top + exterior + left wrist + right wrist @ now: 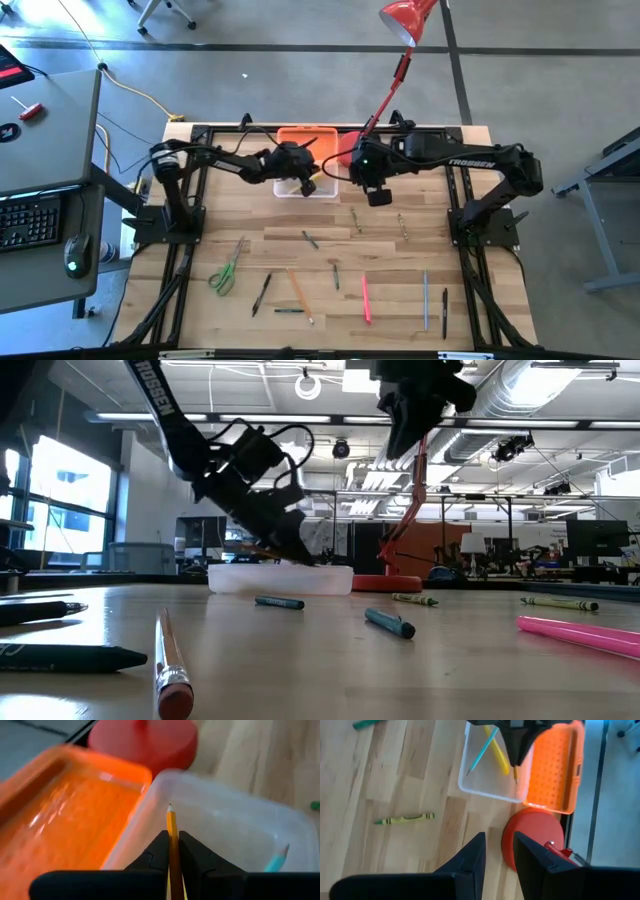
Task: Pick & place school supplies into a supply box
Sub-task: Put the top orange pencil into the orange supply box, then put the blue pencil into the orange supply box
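The supply box stands at the table's far middle, its clear base (312, 188) with the orange lid (305, 138) folded open and lying flat behind it. A teal pencil (481, 749) and a yellow marker (500, 755) lie in the base. My left gripper (303, 180) hangs over the base, slanting down, shut on an orange pencil (172, 837). My right gripper (498, 854) hovers open and empty high over the table, beside the red lamp base (535, 837). More school supplies lie scattered on the near half of the table, among them green scissors (225, 272) and a pink pen (366, 298). My left gripper pinches the orange pencil's shaft (173, 852) between its two fingers. The pencil runs along the fingers, and its sharpened tip (170, 809) sticks out ahead of them. It points slanting down over the clear base, near the wall next to the lid, and is lifted off the table.
The red desk lamp's round base (345, 158) stands right of the box, and its arm rises toward the far edge. Crayons (405, 818) and pens (444, 310) lie loose on the wood. A desk with a keyboard (30, 220) stands left of the table.
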